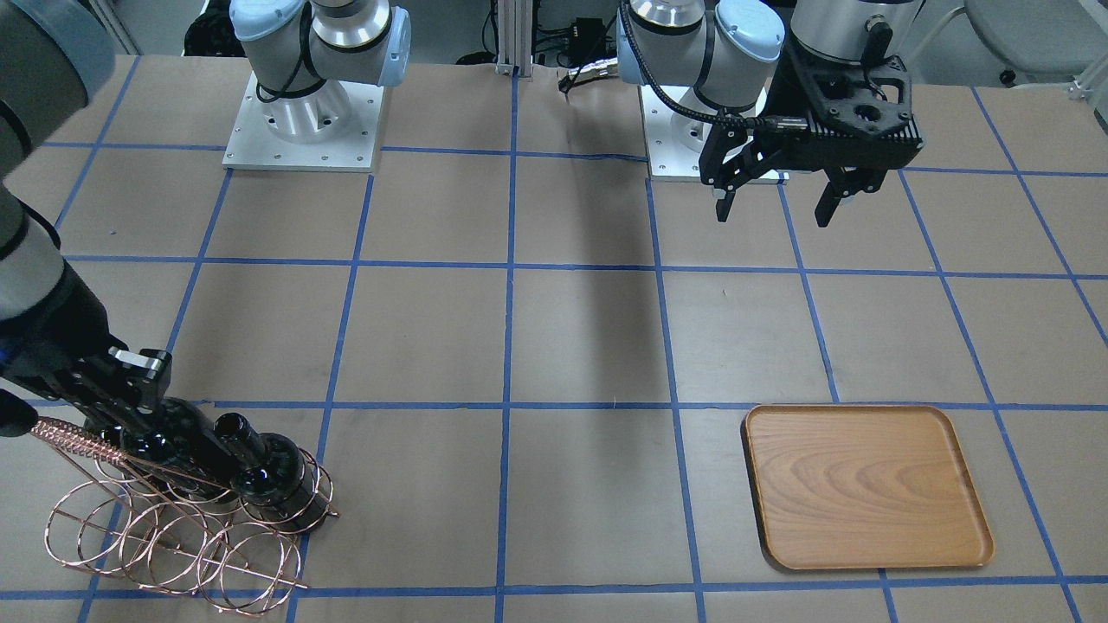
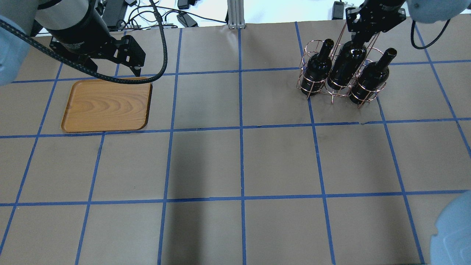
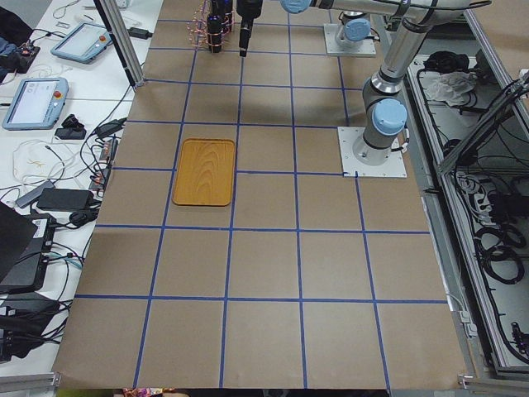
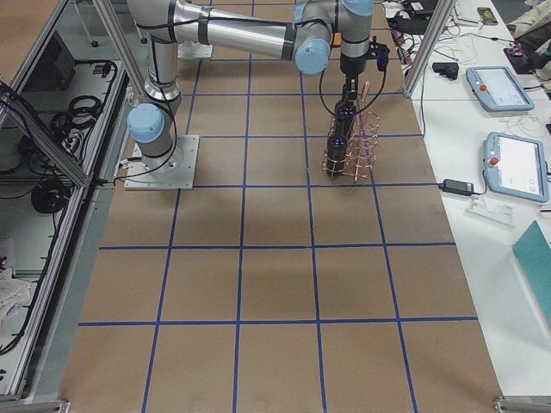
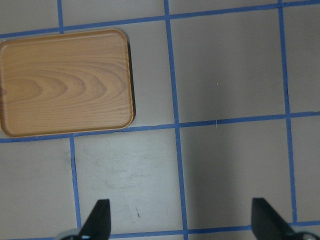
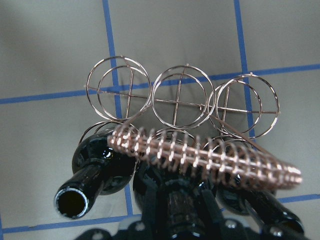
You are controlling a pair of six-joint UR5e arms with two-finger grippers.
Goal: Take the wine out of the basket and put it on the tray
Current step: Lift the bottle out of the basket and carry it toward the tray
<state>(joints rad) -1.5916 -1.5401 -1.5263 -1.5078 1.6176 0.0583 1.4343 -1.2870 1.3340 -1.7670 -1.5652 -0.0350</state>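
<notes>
Two grippers, one tray, one basket and three bottles, on a brown counter (image 2: 239, 154) taped into blue squares.

1. Tray (image 2: 106, 106): light wood grain, rounded corners. It lies flat on the counter, ahead of the left gripper and off to one side, and is not beneath the fingers.
2. Left gripper (image 1: 775, 208): held above bare counter with its fingers spread wide and nothing between them.
3. Basket (image 6: 179, 101): copper wire rings with a coiled handle (image 6: 210, 155). It stands directly under the right gripper, well apart from the tray.
4. Left bottle (image 2: 316, 71): near-black and upright in an end ring, mouth open, just beside the right gripper.
5. Wine (image 2: 346, 68): the middle bottle of the row, upright in its ring within the basket. Its neck runs up into the right gripper, which hides the mouth.
6. Right bottle (image 2: 369, 82): upright in the other end ring, mouth open, just beside the right gripper.
7. Right gripper (image 2: 362, 35): pointing down over the basket beside the handle, its fingers pinching the wine's neck.
</notes>
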